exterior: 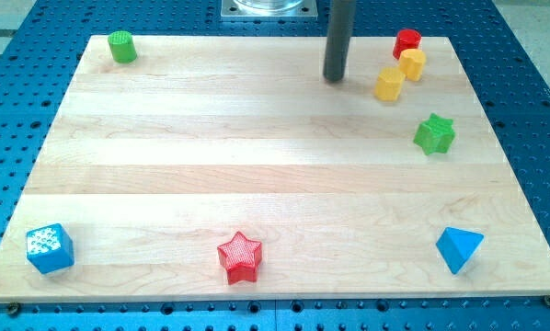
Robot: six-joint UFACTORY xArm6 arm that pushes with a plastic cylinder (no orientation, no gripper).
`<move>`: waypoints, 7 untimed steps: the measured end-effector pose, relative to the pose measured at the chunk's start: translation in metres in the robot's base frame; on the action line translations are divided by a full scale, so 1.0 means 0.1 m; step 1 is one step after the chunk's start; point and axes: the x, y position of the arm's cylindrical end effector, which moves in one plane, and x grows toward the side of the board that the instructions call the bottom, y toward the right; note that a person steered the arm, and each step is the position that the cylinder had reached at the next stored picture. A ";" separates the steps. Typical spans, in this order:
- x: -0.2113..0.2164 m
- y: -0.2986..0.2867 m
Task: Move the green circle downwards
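Observation:
The green circle (121, 46), a short green cylinder, stands at the board's top left corner. My tip (335, 79) rests on the board near the top, right of the middle. It is far to the right of the green circle and a little lower in the view. It touches no block. The nearest block is a yellow block (390, 83) just to the tip's right.
A red cylinder (406, 41) and a second yellow block (412, 64) sit at the top right. A green star (434, 134) lies at the right. A blue cube (50, 248), a red star (240, 257) and a blue triangle (459, 247) line the bottom. The wooden board (257, 165) lies on a blue perforated table.

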 end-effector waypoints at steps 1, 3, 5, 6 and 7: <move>0.33 0.54; 0.44 0.50; 1.13 -2.16; 0.53 -3.28; -0.26 -4.11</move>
